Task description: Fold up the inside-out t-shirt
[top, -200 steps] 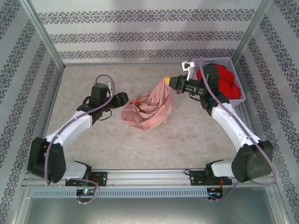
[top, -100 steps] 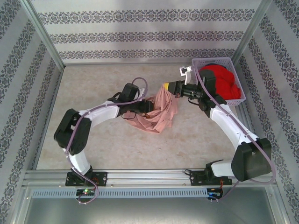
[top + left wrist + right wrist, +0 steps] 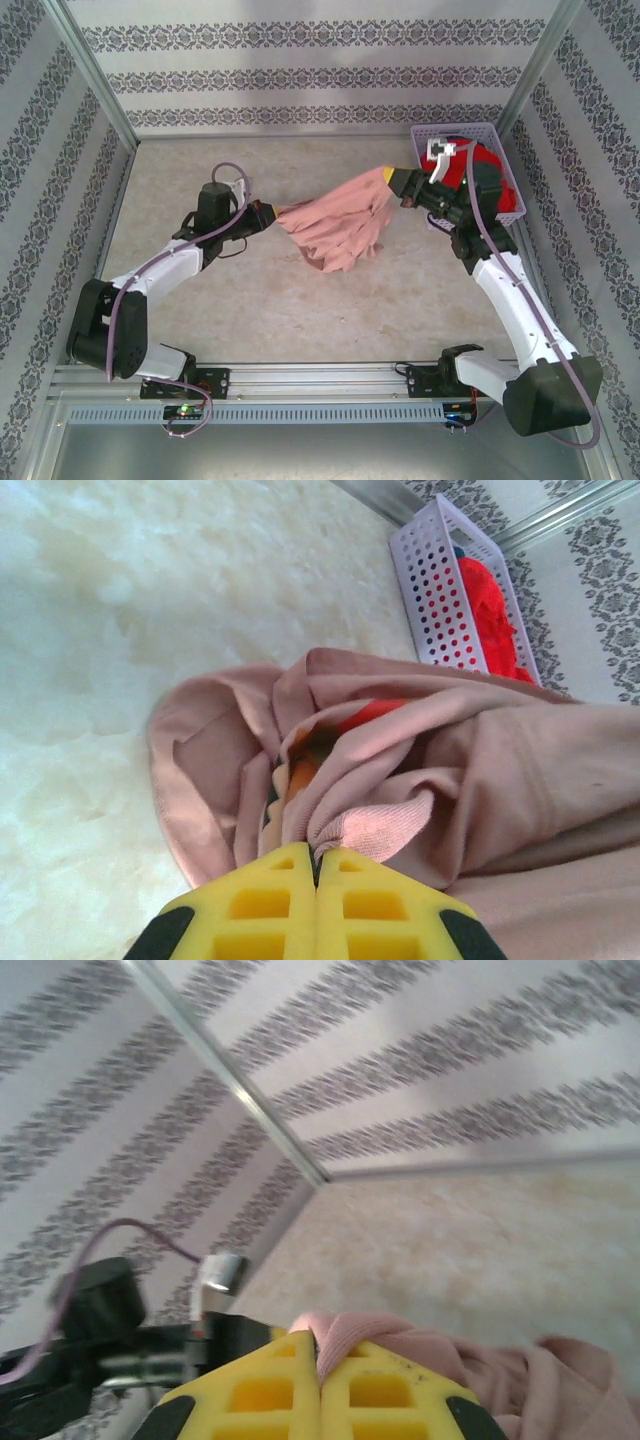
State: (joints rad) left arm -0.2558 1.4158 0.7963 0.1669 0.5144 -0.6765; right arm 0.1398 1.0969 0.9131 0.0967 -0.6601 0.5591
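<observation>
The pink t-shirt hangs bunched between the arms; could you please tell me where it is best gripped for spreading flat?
Likely at its two outer ends, coming from left and right. The left end effector and right end effector are shut there on the t-shirt, while the cloth between sags in loose folds with no clean edge showing.

The mottled beige table (image 3: 300, 320) carries a pale lavender perforated basket (image 3: 455, 128) at its far right corner. Left of the basket, the pink t-shirt (image 3: 345, 225) sags onto the surface.
</observation>
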